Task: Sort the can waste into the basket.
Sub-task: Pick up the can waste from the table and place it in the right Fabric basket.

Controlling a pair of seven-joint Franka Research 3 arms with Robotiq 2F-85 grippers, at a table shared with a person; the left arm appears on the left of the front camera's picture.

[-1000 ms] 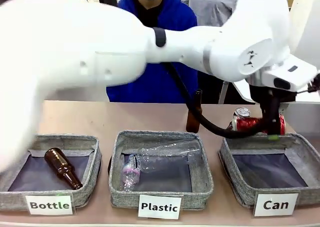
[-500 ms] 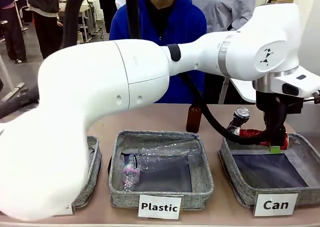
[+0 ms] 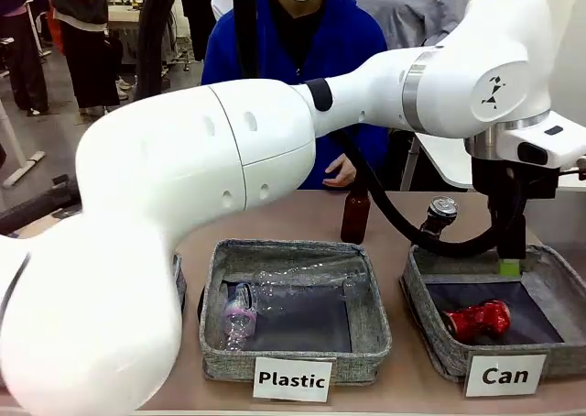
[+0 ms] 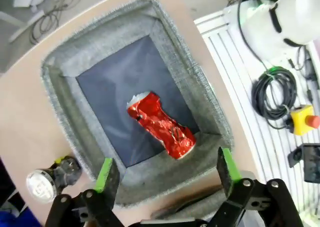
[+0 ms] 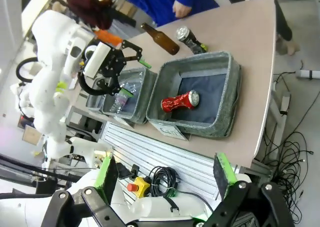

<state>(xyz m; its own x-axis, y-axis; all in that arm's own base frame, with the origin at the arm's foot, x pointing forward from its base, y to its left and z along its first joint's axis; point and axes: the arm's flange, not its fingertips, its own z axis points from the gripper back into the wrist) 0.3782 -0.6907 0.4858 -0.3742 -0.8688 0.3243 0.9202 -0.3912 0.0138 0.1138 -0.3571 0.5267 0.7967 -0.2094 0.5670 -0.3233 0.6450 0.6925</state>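
- Basket (image 3: 453, 266), grey fabric w/ dark floor, white label (image 3: 505, 375) reading "Can": sits at robot's right end of counter (image 3: 275, 219), near the front edge.
- Red can (image 3: 477, 320), crushed, lies on its side on the basket floor, toward the front, one end against the left wall. Left wrist view confirms: red can (image 4: 161, 132) lies diagonal across the dark floor, nothing else in w/ it.
- Left end effector (image 3: 509, 268): hangs pointing down over the basket's far wall, above the red can and not touching it. Left wrist view shows the left end effector (image 4: 165, 164) w/ jaws wide apart, green pads showing, nothing between them.
- Dark can (image 3: 438, 216) w/ silver top stands on the counter just behind the basket's far-left corner, outside it.
- Brown bottle (image 3: 354, 216) upright on the counter, left of the dark can, behind the gap between baskets.
- "Plastic" basket (image 3: 220, 315), mid counter, beside the "Can" one: holds a clear bottle (image 3: 293, 292) lying on its side.
- Person's hand (image 3: 341, 171) rests at the counter's far edge, behind the brown bottle; blue sleeve.
- Right end effector (image 5: 164, 166): off the counter's end, well away from the basket, jaws wide apart, empty. Below it are a slatted metal rail, a cable coil and a yellow box (image 5: 136, 187) w/ red button.
- Right wrist view also takes in the red can (image 5: 180, 101) inside the basket.
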